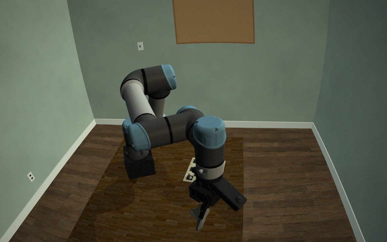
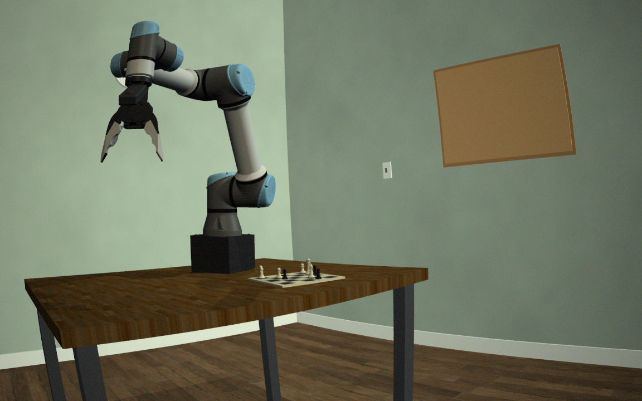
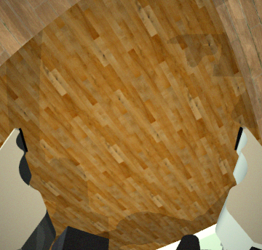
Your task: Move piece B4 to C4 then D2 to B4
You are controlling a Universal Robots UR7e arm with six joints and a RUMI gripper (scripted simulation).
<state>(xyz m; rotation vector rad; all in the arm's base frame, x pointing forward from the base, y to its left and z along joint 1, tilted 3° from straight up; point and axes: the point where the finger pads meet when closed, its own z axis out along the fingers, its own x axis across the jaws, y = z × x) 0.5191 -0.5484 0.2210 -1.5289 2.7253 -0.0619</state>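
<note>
The fingers [image 1: 200, 221] [image 2: 131, 160] were wide open, high above the tabletop [image 2: 154, 304] [image 3: 127, 115] and well apart from the chessboard [image 1: 185, 179] [image 2: 283, 285].

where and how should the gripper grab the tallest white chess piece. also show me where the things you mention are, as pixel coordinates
Probably by its slim upper body, coming straight down with one of the fingers [image 2: 110, 142] [image 2: 154, 141] on each side. The piece [image 2: 308, 261] stands upright and tall, while a shorter white piece [image 2: 311, 272] looks close enough to crowd a low side approach.
</note>
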